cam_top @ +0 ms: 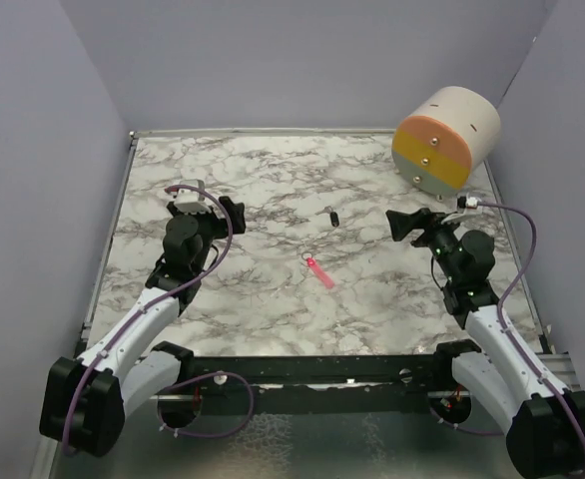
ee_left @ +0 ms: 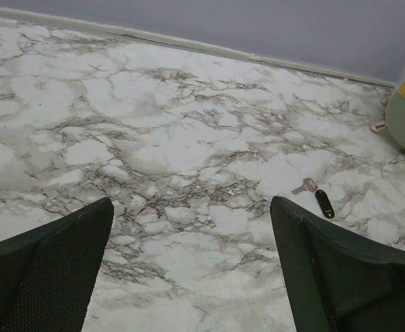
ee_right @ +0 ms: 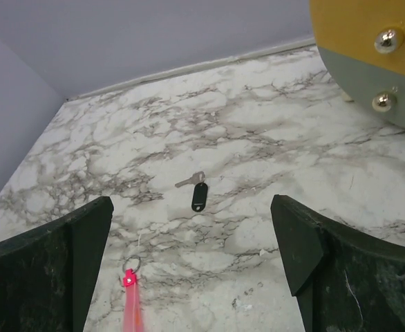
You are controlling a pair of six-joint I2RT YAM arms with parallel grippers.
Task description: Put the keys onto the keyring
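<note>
At the near edge of the marble table (cam_top: 273, 180), the two arms are reaching forward from their bases, one from each side.

The left gripper (cam_top: 231, 215) is hovering over the left half of the table. Its jaws are standing wide apart with nothing between them, and its own camera is showing only bare marble between its dark fingers (ee_left: 50, 263).

The right gripper (cam_top: 404, 224) is hanging over the right half, likewise spread wide and holding nothing.

Between the two grippers, and a little nearer the bases than either, the keyring (cam_top: 319, 271) is lying flat on the marble. It is a slim pink strip, and its small metal ring (ee_right: 132, 263) is pointing toward the far side.

Just beyond the keyring, and apart from it, the key (cam_top: 331, 216) is lying flat. Its black head is facing the near side and its grey shaft is pointing away to the left. The key is not sitting on the ring.

In the far right corner a round drum (cam_top: 447, 140) is resting. Its flat face is banded orange, yellow and grey and is carrying small shiny knobs.
</note>
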